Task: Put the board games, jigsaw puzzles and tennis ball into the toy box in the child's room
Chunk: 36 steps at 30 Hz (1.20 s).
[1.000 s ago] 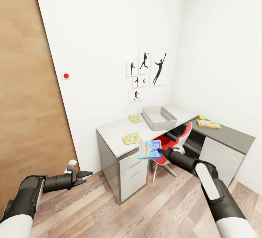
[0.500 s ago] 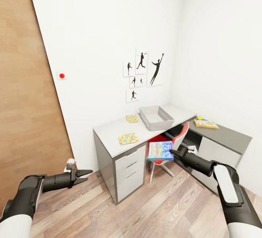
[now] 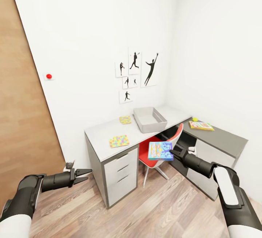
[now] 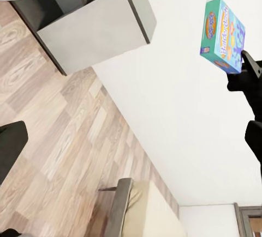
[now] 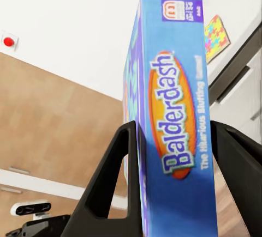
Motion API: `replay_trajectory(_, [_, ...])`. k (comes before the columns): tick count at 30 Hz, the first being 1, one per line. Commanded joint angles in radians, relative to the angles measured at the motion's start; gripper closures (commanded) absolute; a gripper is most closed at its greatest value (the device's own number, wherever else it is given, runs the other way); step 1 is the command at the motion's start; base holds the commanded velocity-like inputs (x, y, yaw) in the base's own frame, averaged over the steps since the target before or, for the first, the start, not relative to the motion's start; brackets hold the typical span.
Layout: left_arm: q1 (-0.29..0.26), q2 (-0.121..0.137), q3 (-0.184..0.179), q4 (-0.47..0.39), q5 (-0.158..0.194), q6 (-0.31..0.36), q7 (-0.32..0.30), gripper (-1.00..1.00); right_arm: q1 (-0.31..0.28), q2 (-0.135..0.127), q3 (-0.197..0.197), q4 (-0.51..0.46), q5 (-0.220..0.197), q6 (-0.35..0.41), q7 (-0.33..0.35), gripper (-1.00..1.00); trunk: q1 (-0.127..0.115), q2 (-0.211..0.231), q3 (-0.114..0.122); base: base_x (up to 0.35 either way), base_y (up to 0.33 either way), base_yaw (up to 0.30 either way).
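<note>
My right gripper [image 3: 171,153] is shut on a blue board game [image 3: 160,151], held in the air in front of the red chair. The right wrist view shows its "Balderdash" edge [image 5: 174,139] clamped between both fingers [image 5: 114,182]. The grey toy box [image 3: 149,119] stands on the table [image 3: 100,133] near the wall. Two jigsaw puzzles lie on that top, one near the front [image 3: 119,141] and one beside the box [image 3: 125,120]. On the side wing lie the tennis ball [image 3: 195,119] and another board game [image 3: 201,125]. My left gripper [image 3: 84,175] hangs open and empty, low at the left.
A red chair [image 3: 154,147] is tucked under the desk by the white drawers [image 3: 118,174]. The brown door [image 3: 22,121] fills the left side, with a red button [image 3: 48,75] on the wall. Wood floor [image 3: 156,205] lies open in front. A bed corner [image 4: 136,210] appears in the left wrist view.
The camera has shifted, so the desk sits further left in view. My right gripper carried the blue game rightward, from the drawer corner to in front of the chair. The left arm kept its pose.
</note>
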Motion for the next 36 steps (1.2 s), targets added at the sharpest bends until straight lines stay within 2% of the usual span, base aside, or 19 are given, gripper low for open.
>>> replay_trajectory(1, [-0.001, -0.001, 0.002, -0.001, -0.01, 0.011, -0.009, -1.0, 0.0, 0.0, -0.002, 0.0, 0.002, 0.004, 0.01, 1.0, 0.001, -0.001, 0.0, 0.243, -0.202, 0.0])
replay_trajectory(11, [-0.001, -0.002, -0.003, -0.001, -0.01, 0.01, -0.005, -1.0, 0.001, 0.002, -0.02, 0.001, 0.003, 0.0, 0.009, 1.0, 0.001, -0.001, -0.003, 0.222, -0.222, 0.0])
replay_trajectory(20, [-0.001, -0.002, -0.004, -0.001, -0.01, 0.012, -0.005, -1.0, 0.001, 0.008, -0.021, 0.007, 0.004, -0.026, 0.008, 1.0, 0.001, -0.001, -0.003, 0.202, -0.223, 0.0])
replay_trajectory(36, [-0.001, -0.004, -0.003, -0.001, -0.011, 0.012, -0.002, -1.0, 0.001, 0.008, -0.021, 0.027, 0.007, -0.031, 0.008, 1.0, 0.001, -0.001, -0.003, 0.209, -0.205, 0.0])
